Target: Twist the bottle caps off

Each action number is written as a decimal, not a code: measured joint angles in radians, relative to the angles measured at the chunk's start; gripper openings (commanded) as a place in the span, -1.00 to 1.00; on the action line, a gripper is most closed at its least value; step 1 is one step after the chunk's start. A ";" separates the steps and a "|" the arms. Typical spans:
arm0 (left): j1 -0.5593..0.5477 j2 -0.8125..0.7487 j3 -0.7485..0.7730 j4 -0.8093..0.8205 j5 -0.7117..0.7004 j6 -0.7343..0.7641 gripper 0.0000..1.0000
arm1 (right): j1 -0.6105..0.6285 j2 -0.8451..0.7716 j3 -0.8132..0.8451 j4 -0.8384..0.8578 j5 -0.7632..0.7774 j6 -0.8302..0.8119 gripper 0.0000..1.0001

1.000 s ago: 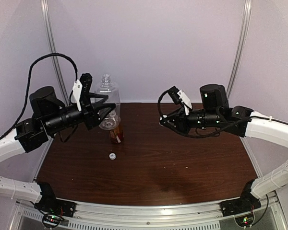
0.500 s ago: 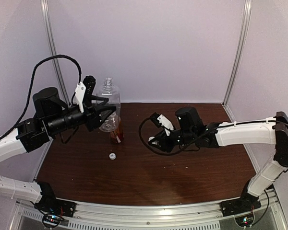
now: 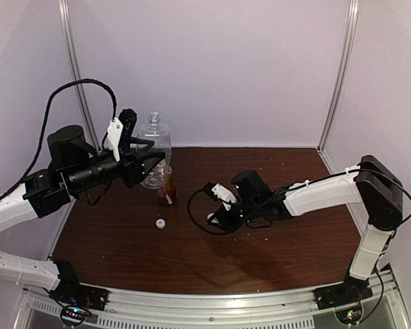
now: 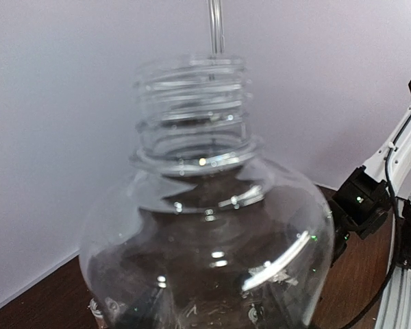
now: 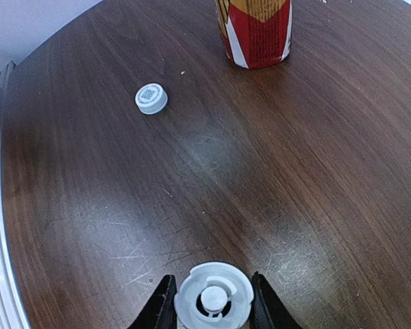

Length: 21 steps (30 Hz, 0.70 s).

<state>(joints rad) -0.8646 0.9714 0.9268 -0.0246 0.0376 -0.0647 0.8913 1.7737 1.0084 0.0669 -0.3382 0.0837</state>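
My left gripper [image 3: 153, 162] is shut on the clear bottle [image 3: 155, 139] and holds it upright above the table's back left. In the left wrist view the clear bottle [image 4: 205, 226] fills the frame and its threaded neck [image 4: 192, 103] is open, with no cap on it. My right gripper [image 3: 213, 218] is low over the middle of the table, shut on a whitish cap [image 5: 214, 298]. A second small cap [image 3: 160, 223] lies loose on the table and also shows in the right wrist view [image 5: 151, 98]. The amber bottle [image 3: 167, 192] with a red label [image 5: 258, 33] stands beneath the clear one; its top is hidden.
The dark wooden table [image 3: 274, 240] is bounded by pale walls at the back and sides, with a metal rail [image 3: 212, 308] along the near edge. The right arm [image 4: 370, 199] shows at the right edge of the left wrist view.
My right arm has swung left and down from the back right to just above the table's middle, carrying the cap. The left arm and the clear bottle have barely moved.
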 measured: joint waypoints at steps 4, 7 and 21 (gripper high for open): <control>0.000 0.000 0.000 0.000 -0.002 0.000 -0.44 | 0.000 0.061 0.033 -0.016 0.008 0.003 -0.69; 0.000 0.000 0.000 0.000 -0.007 0.000 -0.44 | 0.000 0.084 0.038 -0.019 0.011 0.003 -0.69; 0.000 -0.013 -0.005 -0.001 -0.012 0.001 -0.43 | -0.001 0.171 0.087 -0.054 0.068 0.001 -0.57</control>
<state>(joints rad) -0.8646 0.9588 0.9218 -0.0257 0.0254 -0.0639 0.8902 1.9450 1.0950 0.0128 -0.2703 0.0849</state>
